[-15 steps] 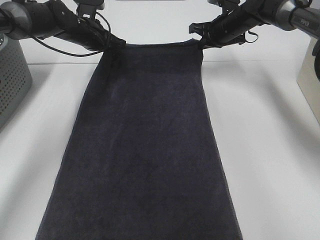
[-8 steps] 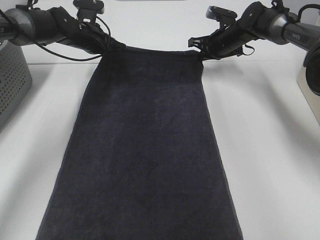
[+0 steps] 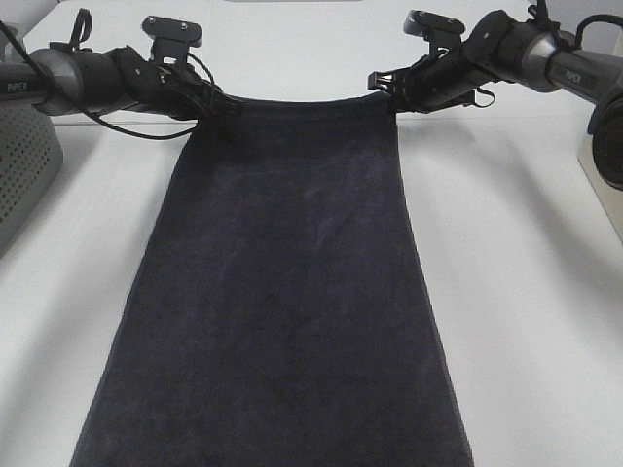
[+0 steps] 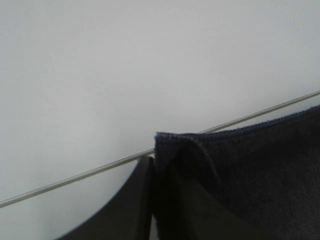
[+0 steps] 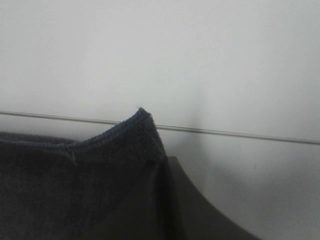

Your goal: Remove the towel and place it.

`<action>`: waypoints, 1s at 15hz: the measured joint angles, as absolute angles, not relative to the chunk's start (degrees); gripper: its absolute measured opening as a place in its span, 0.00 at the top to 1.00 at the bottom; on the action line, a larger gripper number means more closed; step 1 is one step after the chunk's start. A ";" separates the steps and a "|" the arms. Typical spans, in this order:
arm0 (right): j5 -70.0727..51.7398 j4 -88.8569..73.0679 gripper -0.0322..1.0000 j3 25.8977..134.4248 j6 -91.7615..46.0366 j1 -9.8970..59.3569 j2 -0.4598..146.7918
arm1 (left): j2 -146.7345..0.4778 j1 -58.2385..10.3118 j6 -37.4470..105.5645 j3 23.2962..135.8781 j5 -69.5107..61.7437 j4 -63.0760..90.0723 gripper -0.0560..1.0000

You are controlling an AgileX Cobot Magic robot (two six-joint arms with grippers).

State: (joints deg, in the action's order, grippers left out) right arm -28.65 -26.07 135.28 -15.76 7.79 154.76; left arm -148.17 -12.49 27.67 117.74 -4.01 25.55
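Dark towel (image 3: 282,292) lies lengthwise down the table (image 3: 526,292). Its far corners are pinched in narrow jaws by the left gripper (image 3: 222,102) and right gripper (image 3: 386,86). Placing step, seemingly near done. Next: release both corners evenly.

Arms reach inward; left gripper (image 3: 228,102), right gripper (image 3: 388,87) pinch towel (image 3: 282,292) corners

Looks like a robotics lab bench. A bare white table (image 3: 526,292) runs on past a thin seam, a grey perforated metal box (image 3: 18,165) at its left edge.
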 joint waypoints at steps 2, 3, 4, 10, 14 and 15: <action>-27.62 -26.01 0.96 135.28 -15.76 7.79 154.76 | -148.34 -12.49 27.67 117.74 -3.15 25.50 0.82; -27.27 -26.01 0.96 135.28 -15.76 7.79 154.76 | -148.34 -12.49 27.67 117.74 -2.64 25.50 0.80; -26.59 -26.01 0.96 135.28 -15.76 7.79 154.76 | -148.34 -12.49 27.67 117.74 -2.29 25.50 0.78; -24.81 -25.95 0.96 135.28 -15.76 7.79 154.99 | -148.85 -12.49 27.67 117.74 -1.15 25.50 0.76; -22.86 -25.95 0.78 135.28 -15.76 7.79 157.68 | -149.77 -12.49 27.67 117.74 0.00 25.50 0.56; -22.35 -25.95 0.71 135.28 -15.76 7.79 157.68 | -149.77 -12.49 27.67 117.74 0.40 25.50 0.52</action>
State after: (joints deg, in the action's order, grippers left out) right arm -22.35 -25.95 135.28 -15.76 7.79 157.68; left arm -149.77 -12.49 27.67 117.74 0.40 25.50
